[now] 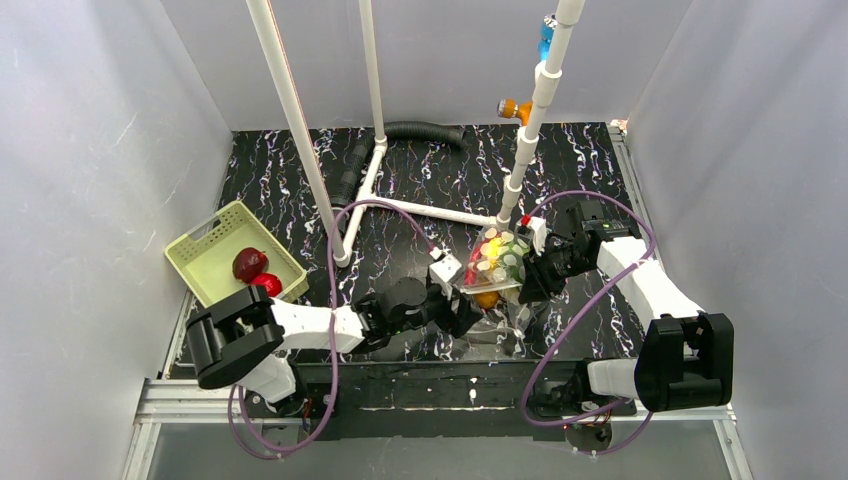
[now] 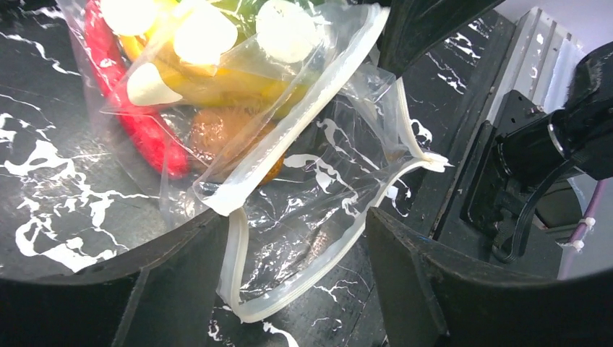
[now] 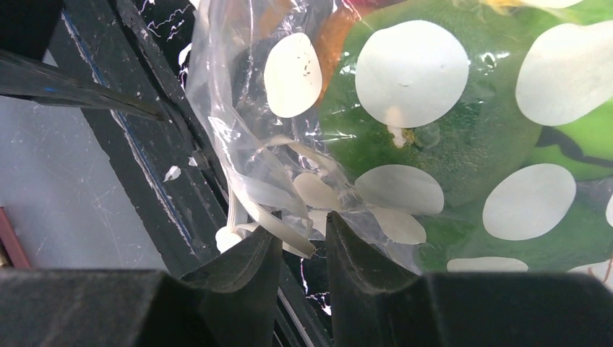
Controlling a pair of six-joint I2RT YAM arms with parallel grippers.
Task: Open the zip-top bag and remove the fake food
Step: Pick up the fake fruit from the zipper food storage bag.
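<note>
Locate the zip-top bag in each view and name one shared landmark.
Top external: zip-top bag just right of centre.
Left wrist: across the upper middle, zip rim lowest.
Right wrist: fills the centre and right.
Shared landmark: black marbled tabletop.

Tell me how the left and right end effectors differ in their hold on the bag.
The left end effector has its fingers wide apart, with the mouth of the bag loose between them. The right end effector has its fingers nearly together, with a small gap still between them at the bag's edge. The left one meets the bag from the left side, the right one from the right. Both are black and at the same bag.
</note>
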